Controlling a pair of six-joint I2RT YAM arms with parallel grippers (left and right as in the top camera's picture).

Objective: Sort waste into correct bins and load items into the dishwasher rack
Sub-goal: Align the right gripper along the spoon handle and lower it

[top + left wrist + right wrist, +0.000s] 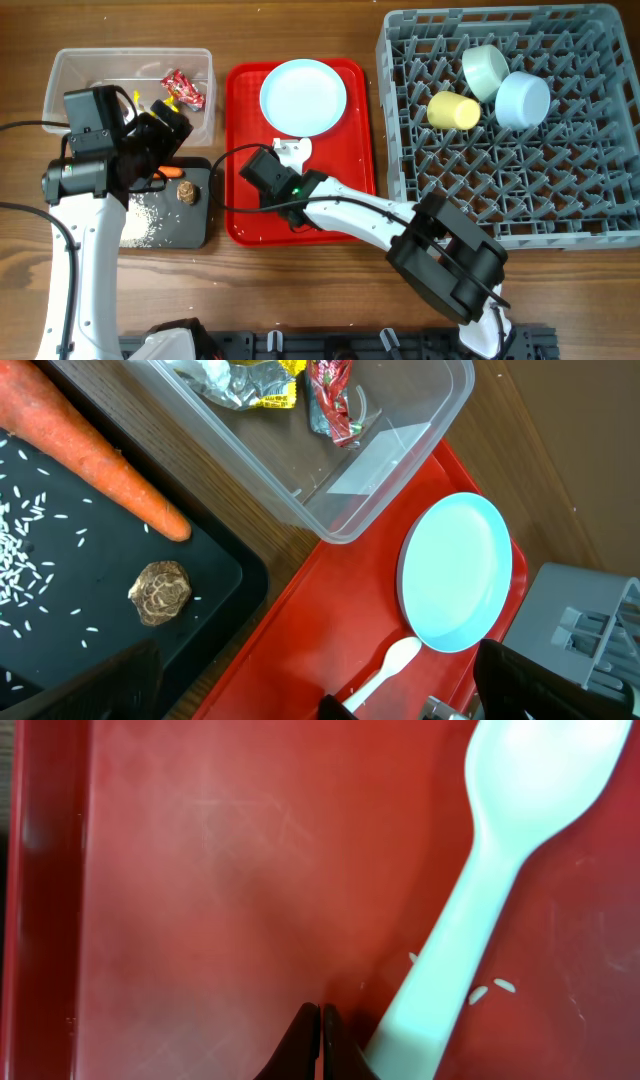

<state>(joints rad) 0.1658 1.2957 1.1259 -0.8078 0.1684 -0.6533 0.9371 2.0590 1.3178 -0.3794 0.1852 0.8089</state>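
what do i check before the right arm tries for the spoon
1. right pincer open: not ok, shut, tips beside the handle, not around it
2. white spoon free: ok, lying flat on the red tray
3. tray free of rice: not ok, few grains by the handle
4. room in the rack: ok, many bare pegs
5. left pincer out of the way: ok, open by the clear tub

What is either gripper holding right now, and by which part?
Nothing. The right gripper is shut on nothing, tips beside the spoon handle on the tray, not around it. The left gripper is open, empty.
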